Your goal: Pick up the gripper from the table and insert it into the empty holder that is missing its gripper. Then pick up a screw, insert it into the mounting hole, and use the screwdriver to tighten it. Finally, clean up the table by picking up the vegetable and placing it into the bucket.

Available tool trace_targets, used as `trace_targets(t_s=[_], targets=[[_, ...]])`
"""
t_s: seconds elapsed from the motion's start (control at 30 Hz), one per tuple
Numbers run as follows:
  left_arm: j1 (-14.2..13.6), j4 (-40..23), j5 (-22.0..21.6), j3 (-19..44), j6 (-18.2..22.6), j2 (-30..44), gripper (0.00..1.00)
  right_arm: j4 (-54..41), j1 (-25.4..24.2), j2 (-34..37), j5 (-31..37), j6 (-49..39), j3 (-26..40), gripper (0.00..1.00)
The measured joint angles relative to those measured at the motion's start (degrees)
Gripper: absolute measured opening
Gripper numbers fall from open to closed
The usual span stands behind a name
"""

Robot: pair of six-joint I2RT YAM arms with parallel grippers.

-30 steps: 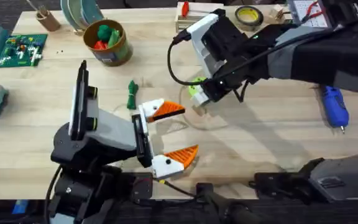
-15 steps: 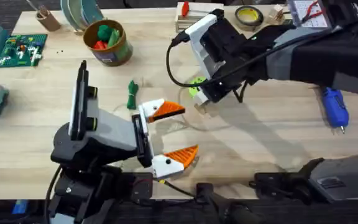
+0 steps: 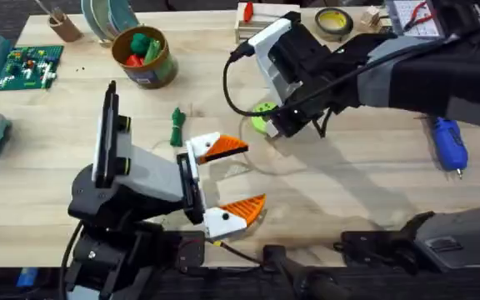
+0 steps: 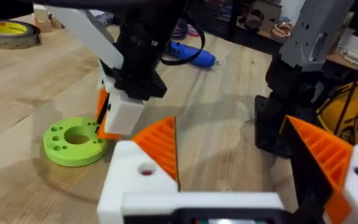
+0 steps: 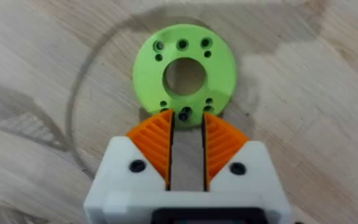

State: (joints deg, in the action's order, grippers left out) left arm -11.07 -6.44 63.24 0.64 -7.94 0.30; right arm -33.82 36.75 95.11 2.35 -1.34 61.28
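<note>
Two orange pads of the right gripper [image 5: 186, 132] stand almost together with a thin slit between them, their tips at the rim of the green disc [image 5: 219, 68]. A small dark screw [image 5: 184, 115], seemingly upright in a rim hole, sits right at that slit; I cannot tell whether it is pinched. The right arm reaches steeply down over the disc. The left gripper [image 3: 238, 177], spread wide, sits well apart from the disc.

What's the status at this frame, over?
Left gripper open, near vegetable. Right gripper down at green disc edge. Vegetable on table, outside bucket. Screwdriver untouched.
</note>
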Motion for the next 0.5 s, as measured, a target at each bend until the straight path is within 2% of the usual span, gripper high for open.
trace_targets(t_s=[0.17,0.5], targets=[[0.00,0.00,0.00,0.00,0.00,-0.01,0.993,0.00,0.00,0.00,0.02,0.00,0.02,0.248],[0.00,0.00,0.00,0.00,0.00,-0.01,0.993,-0.24,0.00,-0.02,-0.04,0.00,0.61,0.269]])
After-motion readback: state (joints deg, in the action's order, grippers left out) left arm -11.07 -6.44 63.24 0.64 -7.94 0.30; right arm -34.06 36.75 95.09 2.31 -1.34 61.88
